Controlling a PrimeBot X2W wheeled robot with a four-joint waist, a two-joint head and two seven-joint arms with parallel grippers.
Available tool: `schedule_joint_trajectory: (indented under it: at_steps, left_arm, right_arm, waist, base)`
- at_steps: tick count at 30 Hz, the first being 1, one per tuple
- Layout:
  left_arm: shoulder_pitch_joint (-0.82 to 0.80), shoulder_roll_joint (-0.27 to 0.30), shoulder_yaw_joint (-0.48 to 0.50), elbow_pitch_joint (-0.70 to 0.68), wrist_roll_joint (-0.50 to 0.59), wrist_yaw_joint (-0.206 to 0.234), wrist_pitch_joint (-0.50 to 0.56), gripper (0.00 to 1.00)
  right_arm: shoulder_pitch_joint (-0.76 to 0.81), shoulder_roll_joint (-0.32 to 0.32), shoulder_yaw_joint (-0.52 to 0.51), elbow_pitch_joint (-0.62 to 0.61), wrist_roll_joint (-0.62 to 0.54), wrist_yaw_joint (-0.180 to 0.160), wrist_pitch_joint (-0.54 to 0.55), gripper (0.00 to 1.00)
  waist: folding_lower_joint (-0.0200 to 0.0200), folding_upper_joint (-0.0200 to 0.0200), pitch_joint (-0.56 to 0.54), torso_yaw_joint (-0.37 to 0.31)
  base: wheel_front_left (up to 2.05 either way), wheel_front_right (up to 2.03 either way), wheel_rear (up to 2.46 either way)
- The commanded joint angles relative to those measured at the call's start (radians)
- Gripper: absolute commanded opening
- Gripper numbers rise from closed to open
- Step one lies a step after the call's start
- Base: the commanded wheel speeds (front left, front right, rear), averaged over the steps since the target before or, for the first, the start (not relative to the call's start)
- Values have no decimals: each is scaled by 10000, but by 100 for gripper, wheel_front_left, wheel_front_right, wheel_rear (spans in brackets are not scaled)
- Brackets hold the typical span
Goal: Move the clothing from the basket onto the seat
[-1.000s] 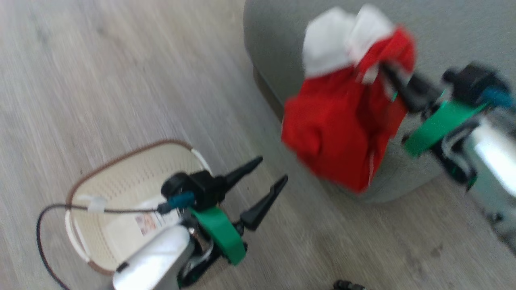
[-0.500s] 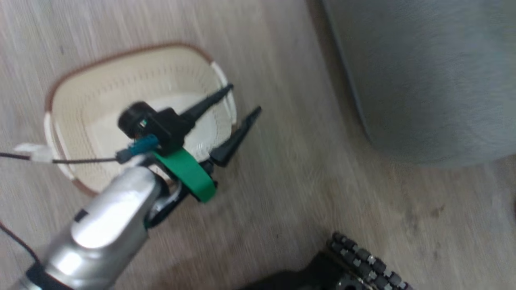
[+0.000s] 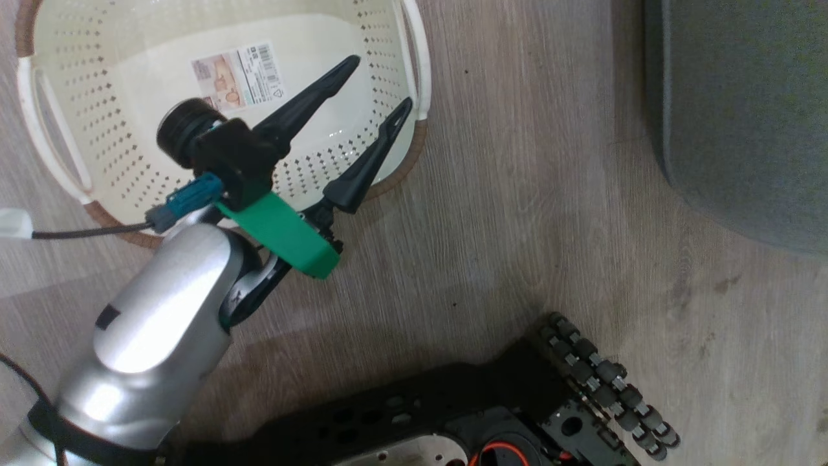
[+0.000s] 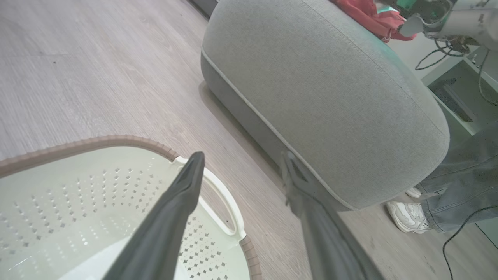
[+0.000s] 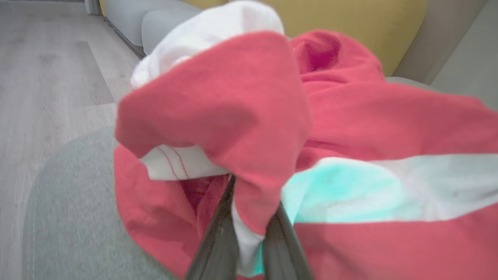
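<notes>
Right claw (image 5: pixel 253 202) is pinching the clothing (image 5: pixel 369 116) on the seat (image 5: pixel 70 217); settling it fully before releasing seems wisest; left claw (image 3: pixel 380 83) is gaping empty

A: Floor (image 3: pixel 517 194)?
B: Pale grey-brown wood-look planks.
A: Anyone there?
B: Left wrist view — a person's leg (image 4: pixel 463 182) in jeans, white sneaker (image 4: pixel 406 216) flat on the floor.
A: Bkgd?
B: Yellow surface (image 5: pixel 350 23) — top of right wrist view.

Left gripper (image 3: pixel 380 83) over the basket (image 3: pixel 97 129), fingers spread apart, tips by the right handle. Label (image 3: pixel 238 76) on the basket base. Seat (image 3: pixel 744 116) well apart, across wooden floor (image 3: pixel 517 194). Wheeled base (image 3: pixel 582 369) below.
</notes>
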Motion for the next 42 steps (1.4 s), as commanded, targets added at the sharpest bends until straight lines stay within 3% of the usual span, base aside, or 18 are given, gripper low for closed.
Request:
schedule_joint_trajectory:
  at_steps: [1,6,11,19,24,32,42]
  left_arm:
    - [455,38,341,-333,101,50,-51,100]
    - [644,-12,488,-144,254,17,-51,100]
    - [999,-361,603,372,468,-5,-51,100]
    - [2540,-1328,2133,1104,435,76,-51,100]
    - [3546,-1786,3290,1144,639,169,-51,100]
    - [5046,-2221,4995,1536,1365,143,-51,100]
    - [5589,-2583,6321,1813,2113,64,-51,100]
  right_arm:
    - [289,-237,-223,-296,-464,-4,-61,100]
    - [633,-167,228,-203,-1216,-4,-61,100]
    - [1441,-403,1733,-331,-1418,-4,-61,100]
    - [4397,-865,4507,-2955,243,-4,-61,100]
    - [6078,-776,5139,-4443,1043,-4,-61,100]
    - [9355,381,5341,-5952,701,-4,-60,100]
    - [11303,2503,5873,-6917,-296,-4,-60,100]
  waist:
    - [-4,1,-288,-140]
    - [-4,1,-1097,-296]
    - [-4,1,-2519,-185]
    - [-4,1,-5275,229]
    - [-4,1,-6405,579]
    - [-4,1,-8033,1534]
    - [-4,1,-8873,2361]
  base:
    - [0,0,0]
    - [0,0,0]
    - [0,0,0]
    - [0,0,0]
    - [0,0,0]
    - [0,0,0]
    - [0,0,0]
